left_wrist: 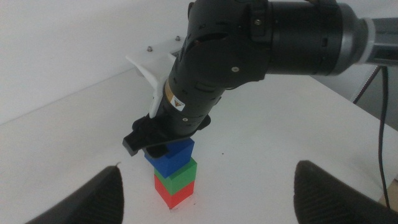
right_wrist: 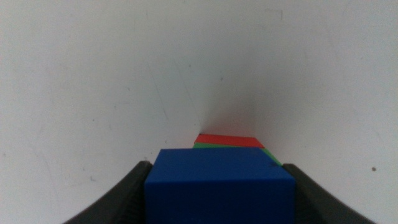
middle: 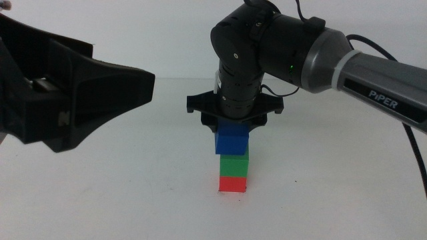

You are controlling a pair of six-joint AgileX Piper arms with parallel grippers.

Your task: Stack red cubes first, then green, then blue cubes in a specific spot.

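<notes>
Right gripper (middle: 233, 128) clamping small matte blue cube (middle: 232, 141) by side faces, just above green cube (middle: 234, 165); light, rigid. Left gripper (left_wrist: 205, 186), jaws wide, idling at 9 o'clock.

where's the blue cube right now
In the middle view the blue cube is just above the green cube, near the table's centre, gripped between the right gripper's jaws and offset slightly left of the stack.

The bare white counter (middle: 120, 200) carries the red cube (middle: 233, 183) directly, at lower centre of the middle view.
</notes>
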